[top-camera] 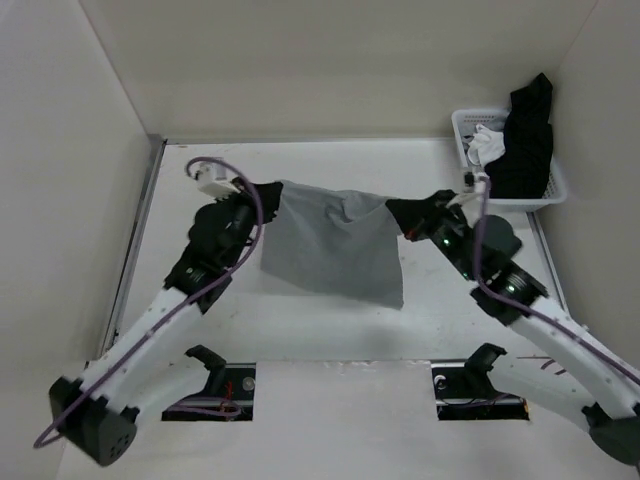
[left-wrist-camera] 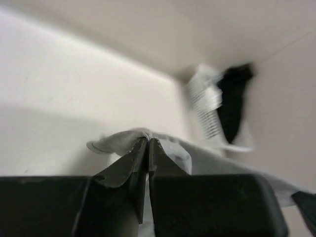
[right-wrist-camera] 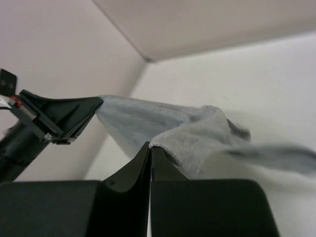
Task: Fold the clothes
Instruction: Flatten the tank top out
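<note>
The left gripper (left-wrist-camera: 148,140) is clamped on one upper corner of the grey top (top-camera: 335,245). The right gripper (right-wrist-camera: 150,145) is clamped on the other corner. The top hangs spread between them over the middle of the table (top-camera: 300,335).

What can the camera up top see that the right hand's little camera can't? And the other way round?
Only the top view: the white basket in the far right corner, with a black garment and a small white garment in it. Only the right wrist view: the right gripper up close, its fingers pinched shut on an edge of the grey top. Both: the grey top stretched between the two grippers, and the left gripper holding its other end.
</note>
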